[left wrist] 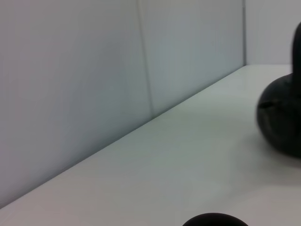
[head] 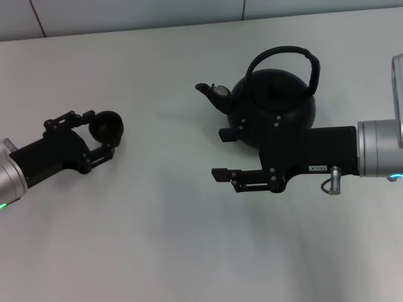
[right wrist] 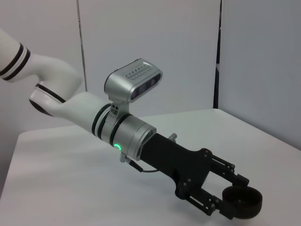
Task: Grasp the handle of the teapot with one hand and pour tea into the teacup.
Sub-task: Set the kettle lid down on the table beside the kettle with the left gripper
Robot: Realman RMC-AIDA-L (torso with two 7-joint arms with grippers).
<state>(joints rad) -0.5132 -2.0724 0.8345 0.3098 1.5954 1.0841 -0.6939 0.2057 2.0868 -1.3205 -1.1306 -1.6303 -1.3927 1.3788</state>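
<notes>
The matte-black teapot [head: 277, 104] stands on the white table at the back right, spout to the left, its arched handle [head: 286, 53] upright and free. It also shows at the edge of the left wrist view [left wrist: 282, 117]. My right gripper [head: 223, 154] is open and empty, level just in front of the teapot's body and pointing left. The small dark teacup [head: 107, 126] sits at the left between the fingers of my left gripper [head: 101, 135], which closes on its sides. The right wrist view shows this cup [right wrist: 249, 207] in the left gripper [right wrist: 239, 198].
The white table [head: 189, 251] stretches open between the cup and the teapot. A grey panelled wall [left wrist: 94, 70] runs along the table's far edge. The cup's rim [left wrist: 214, 220] shows in the left wrist view.
</notes>
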